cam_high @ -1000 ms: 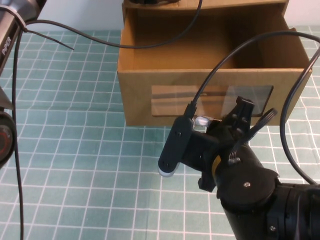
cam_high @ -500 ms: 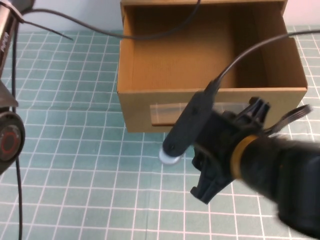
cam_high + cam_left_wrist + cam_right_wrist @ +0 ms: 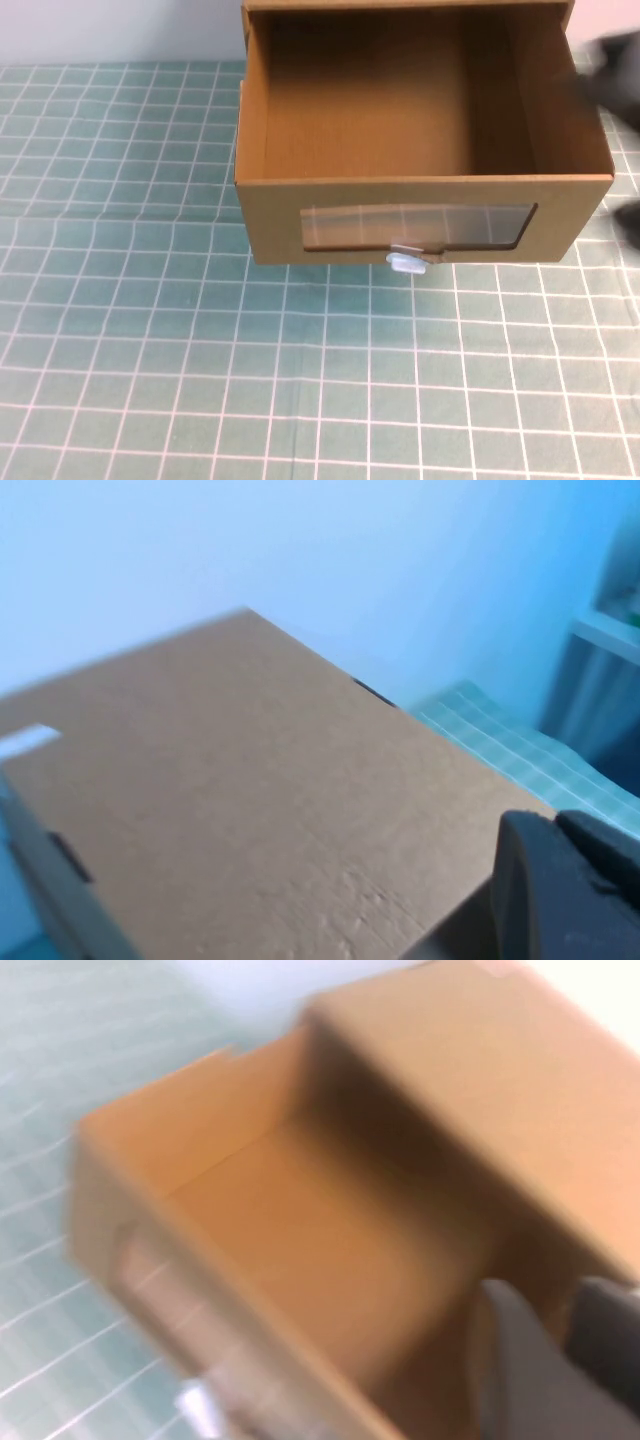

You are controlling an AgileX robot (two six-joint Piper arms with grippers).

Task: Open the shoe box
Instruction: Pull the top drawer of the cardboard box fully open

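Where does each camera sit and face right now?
High view: raised on the robot's side, angled down at the open shoe box; dark blur at right, likely the right arm.
Left wrist view: faces the box's top, left gripper near it.
Right wrist view: looks into the drawer, right gripper near it.
All share the box.

Left gripper (image 3: 566,884) near the shoe box (image 3: 250,780) top.

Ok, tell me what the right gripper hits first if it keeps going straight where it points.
Likely the open drawer: the right gripper, raised near the shoe box, aims into its empty inside, though depth is unclear. The left gripper sits above the box top.
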